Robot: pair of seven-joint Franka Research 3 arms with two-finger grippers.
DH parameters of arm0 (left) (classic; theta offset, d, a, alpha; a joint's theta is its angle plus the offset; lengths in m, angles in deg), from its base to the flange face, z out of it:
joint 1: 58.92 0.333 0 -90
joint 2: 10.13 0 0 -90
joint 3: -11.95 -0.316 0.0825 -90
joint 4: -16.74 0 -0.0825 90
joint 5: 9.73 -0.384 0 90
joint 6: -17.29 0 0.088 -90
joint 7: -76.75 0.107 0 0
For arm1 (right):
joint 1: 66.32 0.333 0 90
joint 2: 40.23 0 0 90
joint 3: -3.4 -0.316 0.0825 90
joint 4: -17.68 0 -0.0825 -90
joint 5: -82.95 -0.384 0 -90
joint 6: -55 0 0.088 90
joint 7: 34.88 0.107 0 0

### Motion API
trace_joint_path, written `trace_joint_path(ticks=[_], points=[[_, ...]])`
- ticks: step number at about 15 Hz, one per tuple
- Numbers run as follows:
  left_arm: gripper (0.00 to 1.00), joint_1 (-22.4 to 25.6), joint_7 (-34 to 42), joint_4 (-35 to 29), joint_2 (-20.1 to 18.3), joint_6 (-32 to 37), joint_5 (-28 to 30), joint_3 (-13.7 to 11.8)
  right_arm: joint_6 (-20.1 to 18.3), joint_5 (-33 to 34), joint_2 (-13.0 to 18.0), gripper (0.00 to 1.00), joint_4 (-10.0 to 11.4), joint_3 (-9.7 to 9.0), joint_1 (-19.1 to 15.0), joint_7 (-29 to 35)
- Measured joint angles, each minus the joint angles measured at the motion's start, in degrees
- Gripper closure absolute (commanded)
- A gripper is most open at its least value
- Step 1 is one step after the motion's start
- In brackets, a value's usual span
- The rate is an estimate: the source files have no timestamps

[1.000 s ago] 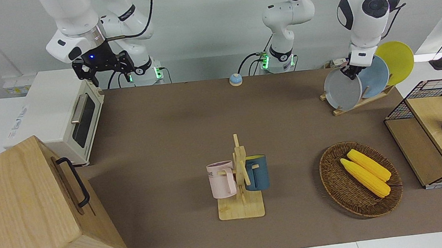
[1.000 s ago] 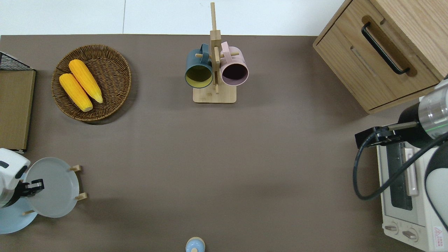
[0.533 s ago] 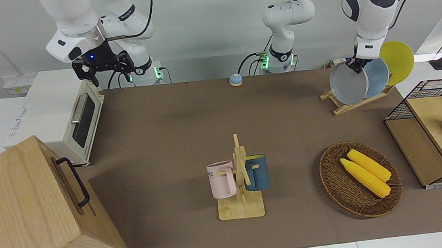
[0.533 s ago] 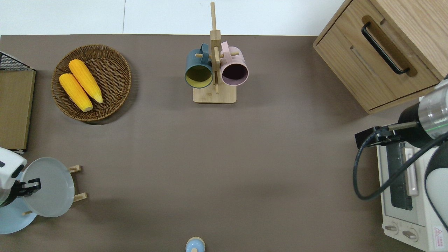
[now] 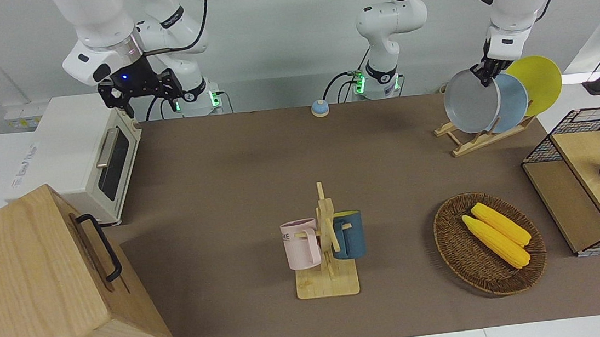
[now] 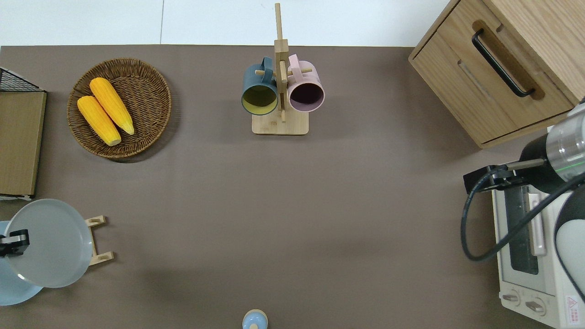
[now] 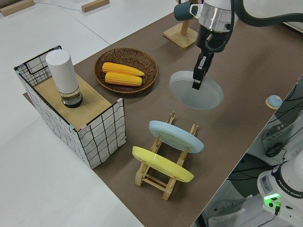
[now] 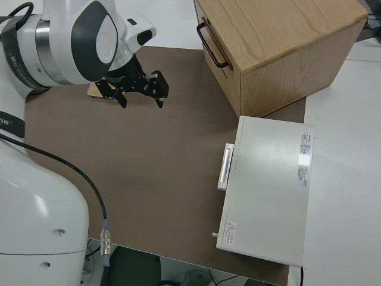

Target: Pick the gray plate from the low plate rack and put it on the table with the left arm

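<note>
**Inspector A:** Item under review is the gray plate (image 5: 471, 109). It is held in the air, clear of the rack (image 7: 163, 165), over the table (image 6: 292, 205) at the left arm's end, tilted with its face up and toward the middle of the table. The left tool (image 5: 485, 72) is clamped on the plate's upper rim; the blue plate (image 7: 176, 135) and yellow plate (image 7: 162, 164) are seated in the rack.

**Inspector B:** Handling properties?

**Inspector A:** The plate is judged rigid, smooth and probably breakable. A glazed rim is considered slippery, and a one-edge pinch lets the weight hang below the tool, so swing or slip is regarded as the main risk. The raised rim is the only practical hold; a deeper bite would be preferred. A gentle lowering onto bare table, away from the basket (image 6: 119, 108), is advised.

**Inspector B:** Right arm? Markings?

**Inspector A:** It is parked; its tool (image 8: 136, 87) is seen with the jaws apart. Small lettering is noted on the pink mug (image 5: 301, 244) and labels on the oven (image 8: 268, 190); none can be read.
</note>
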Motion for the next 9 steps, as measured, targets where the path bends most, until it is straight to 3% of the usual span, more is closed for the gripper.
trace_joint_path(ticks=[9], points=[[1.0,-2.26,8.1,-0.11,2.92,-2.66,20.91,0.11,0.0,0.0,0.0,0.017,0.0,0.0,0.0,0.0]])
